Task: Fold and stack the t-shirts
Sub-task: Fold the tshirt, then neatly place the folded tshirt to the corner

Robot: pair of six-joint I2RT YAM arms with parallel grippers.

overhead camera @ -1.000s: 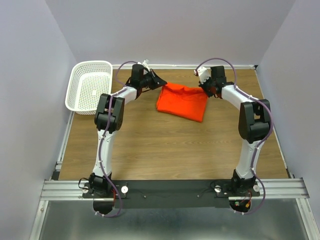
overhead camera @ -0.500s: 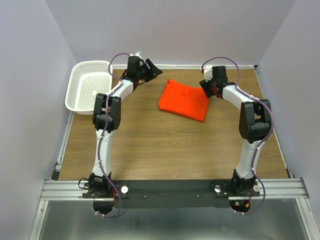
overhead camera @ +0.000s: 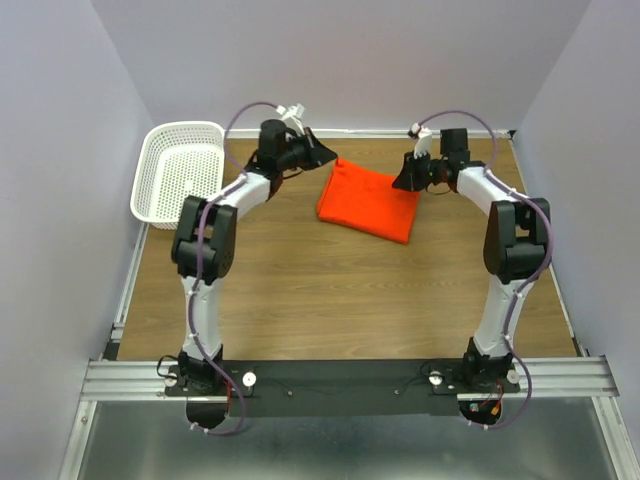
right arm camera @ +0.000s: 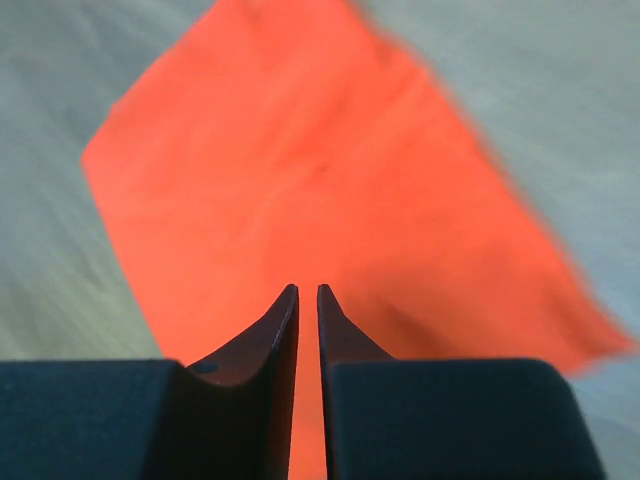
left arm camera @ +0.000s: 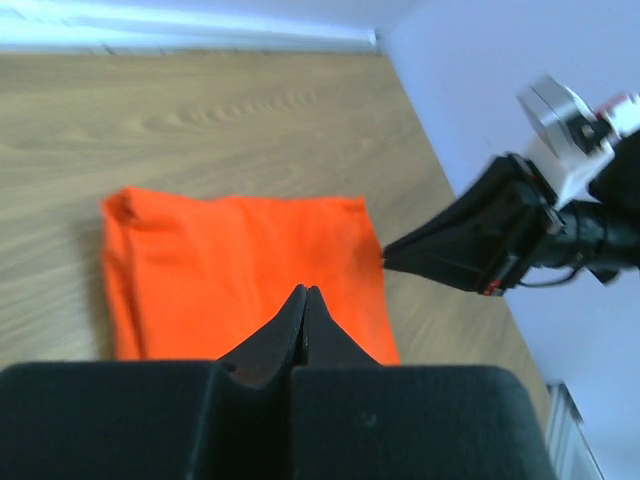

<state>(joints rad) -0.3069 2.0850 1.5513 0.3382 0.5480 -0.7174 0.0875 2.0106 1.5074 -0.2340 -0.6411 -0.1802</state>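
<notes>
The orange-red t-shirt (overhead camera: 368, 201) lies folded into a flat rectangle at the far middle of the table. My left gripper (overhead camera: 327, 154) hovers just off its far left corner, shut and empty. In the left wrist view the closed tips (left arm camera: 305, 290) point over the t-shirt (left arm camera: 230, 265), with the right gripper (left arm camera: 400, 252) at its far edge. My right gripper (overhead camera: 401, 183) hangs over the t-shirt's far right corner. In the right wrist view its jaws (right arm camera: 308, 288) stand a thin slit apart with nothing between them, above the t-shirt (right arm camera: 300, 170).
A white perforated basket (overhead camera: 150, 190) stands at the far left edge of the table. The back wall runs close behind both grippers. Side walls close in the table on the left and right.
The left gripper rose off the shirt's left corner and swung back toward the shirt. The right wrist swung out to the right, its tips turning toward the shirt. The shirt settled flat.
</notes>
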